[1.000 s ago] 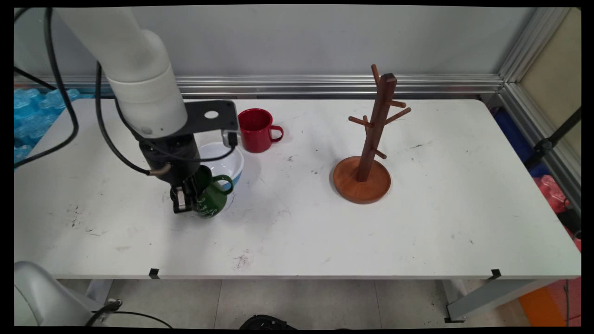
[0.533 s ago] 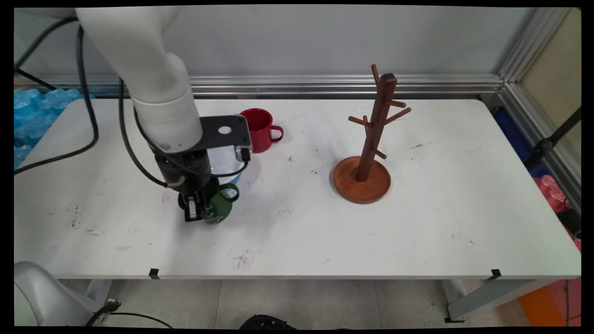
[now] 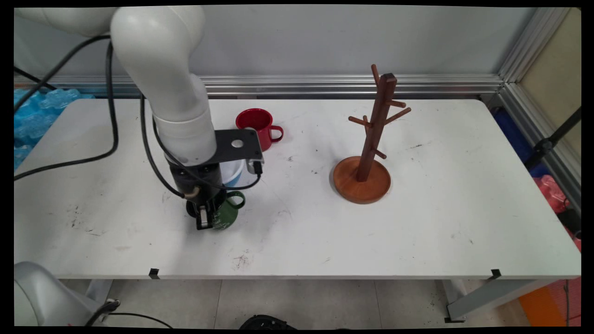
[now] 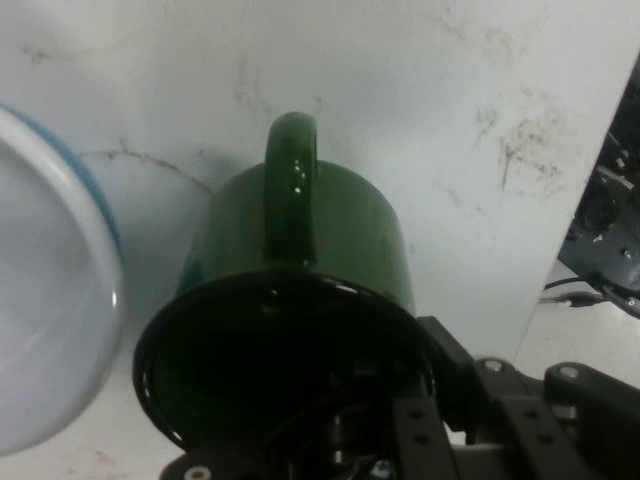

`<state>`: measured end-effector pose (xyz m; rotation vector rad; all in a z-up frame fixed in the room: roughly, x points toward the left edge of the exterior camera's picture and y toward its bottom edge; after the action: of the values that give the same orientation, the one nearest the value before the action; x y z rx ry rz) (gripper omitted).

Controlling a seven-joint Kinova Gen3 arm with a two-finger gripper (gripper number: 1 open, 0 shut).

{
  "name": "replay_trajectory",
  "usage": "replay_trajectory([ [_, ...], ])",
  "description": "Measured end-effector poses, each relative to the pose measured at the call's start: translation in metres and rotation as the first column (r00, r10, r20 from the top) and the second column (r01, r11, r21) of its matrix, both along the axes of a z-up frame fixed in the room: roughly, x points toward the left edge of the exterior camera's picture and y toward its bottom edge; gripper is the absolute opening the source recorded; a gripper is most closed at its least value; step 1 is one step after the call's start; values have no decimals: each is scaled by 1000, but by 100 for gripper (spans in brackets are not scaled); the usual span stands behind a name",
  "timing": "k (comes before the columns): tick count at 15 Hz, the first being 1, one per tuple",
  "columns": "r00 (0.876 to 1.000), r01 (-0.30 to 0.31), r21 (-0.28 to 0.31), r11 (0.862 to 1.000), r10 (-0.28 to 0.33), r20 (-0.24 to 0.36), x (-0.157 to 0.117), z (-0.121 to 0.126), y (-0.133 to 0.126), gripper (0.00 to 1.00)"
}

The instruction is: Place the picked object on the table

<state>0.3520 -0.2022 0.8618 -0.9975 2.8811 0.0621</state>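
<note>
Gripper pinching green mug by rim, apparently tilted, just near white bowl. Risk: rim pinch slips, mug swings, knocks bowl.

A white table with dark scuffs stands against a pale grey wall, an aluminium rail running along its foot. Grey floor tiles show below the near edge; blue bubble wrap lies at far left
</note>
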Motion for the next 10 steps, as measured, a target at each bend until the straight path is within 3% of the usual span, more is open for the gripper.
replay_trajectory([
  [10,1000,-5,1,1000,5,26,-14,-20,-7,0],
])
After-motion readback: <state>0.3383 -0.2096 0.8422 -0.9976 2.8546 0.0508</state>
